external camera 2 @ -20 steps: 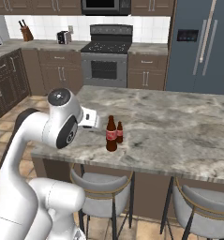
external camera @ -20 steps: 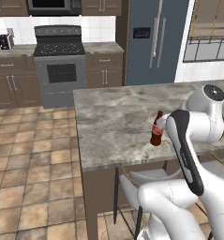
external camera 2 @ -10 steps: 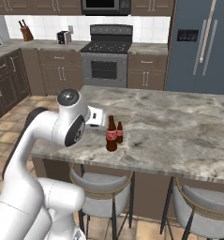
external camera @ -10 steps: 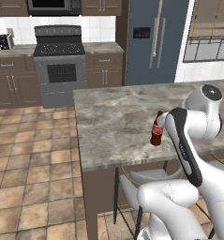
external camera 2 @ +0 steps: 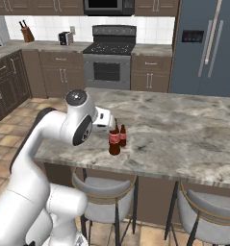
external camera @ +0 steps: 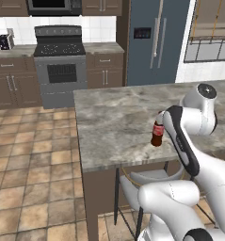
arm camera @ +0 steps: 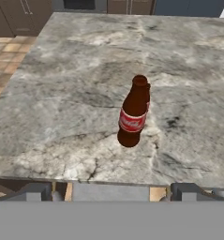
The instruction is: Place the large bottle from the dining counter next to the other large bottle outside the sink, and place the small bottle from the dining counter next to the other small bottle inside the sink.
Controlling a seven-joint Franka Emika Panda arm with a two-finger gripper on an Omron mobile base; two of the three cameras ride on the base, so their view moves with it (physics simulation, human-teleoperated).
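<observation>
Bottle (arm camera: 133, 114) upright on dining counter (arm camera: 76, 93), neck up

A home kitchen: stove (external camera: 61, 68), fridge (external camera: 154, 42), stone-topped island (external camera 2: 184, 134).

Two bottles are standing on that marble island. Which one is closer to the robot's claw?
The large bottle, taller with a red label; the small bottle stands just behind it, farther from the open gripper.
</observation>
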